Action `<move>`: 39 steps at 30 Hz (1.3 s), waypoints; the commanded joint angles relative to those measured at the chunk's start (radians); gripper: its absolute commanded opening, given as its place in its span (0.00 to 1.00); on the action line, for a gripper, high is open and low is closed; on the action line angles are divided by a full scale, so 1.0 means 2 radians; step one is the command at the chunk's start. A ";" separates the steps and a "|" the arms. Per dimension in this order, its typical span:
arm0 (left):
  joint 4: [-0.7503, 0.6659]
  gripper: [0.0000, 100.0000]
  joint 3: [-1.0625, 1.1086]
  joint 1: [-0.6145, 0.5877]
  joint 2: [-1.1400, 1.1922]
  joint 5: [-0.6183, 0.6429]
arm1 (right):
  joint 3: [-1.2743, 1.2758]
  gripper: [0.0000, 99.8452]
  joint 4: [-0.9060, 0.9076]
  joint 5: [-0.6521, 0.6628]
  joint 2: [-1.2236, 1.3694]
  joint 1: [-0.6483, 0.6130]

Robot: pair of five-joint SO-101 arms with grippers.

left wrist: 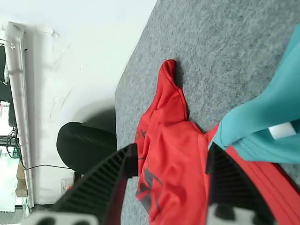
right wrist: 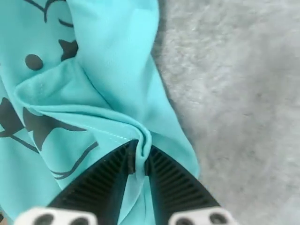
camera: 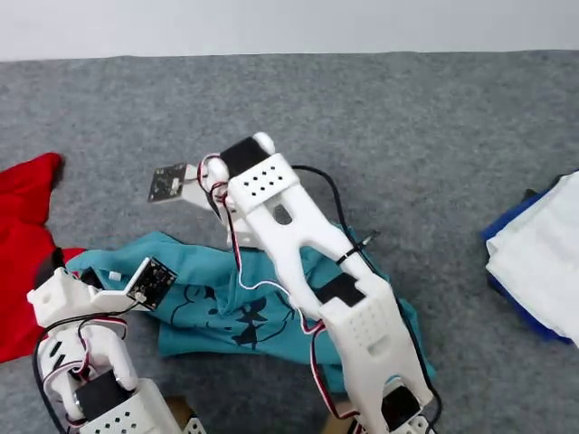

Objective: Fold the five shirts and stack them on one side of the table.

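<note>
Teal shirt (camera: 208,303) is rumpled on the desk (camera: 434,127), front middle, dark print facing up, and part of it is under my right arm. Right gripper (right wrist: 139,151) is clamped on a raised fold at that shirt's far edge, jaws nearly together with just the cloth between them. The grey desk cover sits right beside the pinch. Red shirt (camera: 20,253) is bunched at the left edge of the desk, one tip pointing toward the back edge. The teal shirt's left end touches it and, from the left wrist view, laps over it. Left gripper (left wrist: 172,152) hangs over that overlap near the front left corner, jaws wide apart, nothing in them. I see red cloth between the fingers and teal off to one side, with a small white tag (left wrist: 282,130) on the teal hem. Folded pile (camera: 534,271) is at the right edge of the desk, well apart from the teal shirt, with a white shirt (camera: 547,244) on top and a blue shirt (camera: 502,226) showing under it. I can't tell how many pieces are in that pile.
</note>
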 commanded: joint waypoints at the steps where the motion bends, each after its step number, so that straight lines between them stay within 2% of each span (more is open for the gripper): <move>1: 0.003 0.23 -0.003 0.007 -0.007 -0.002 | -0.028 0.01 0.020 0.002 -0.064 0.012; 4: 0.003 0.21 -0.003 0.014 -0.007 0.001 | -0.027 0.01 0.020 0.002 -0.086 0.024; 8: 0.000 0.20 -0.004 0.015 -0.007 0.064 | -0.025 0.01 0.020 0.002 -0.105 0.049; 14: 0.010 0.18 -0.005 0.011 -0.004 0.080 | -0.025 0.01 0.021 -0.001 -0.113 0.086; 18: 0.036 0.14 -0.032 0.008 -0.004 0.087 | -0.025 0.01 0.021 -0.025 -0.112 0.101; 27: 0.107 0.14 -0.120 0.000 -0.001 0.106 | -0.028 0.01 0.016 -0.101 -0.148 0.142; 33: 0.137 0.14 -0.172 0.000 0.068 0.106 | -0.026 0.01 0.020 -0.146 -0.201 0.218; 39: 0.142 0.14 -0.248 0.025 0.210 0.138 | -0.025 0.01 0.020 -0.151 -0.232 0.273</move>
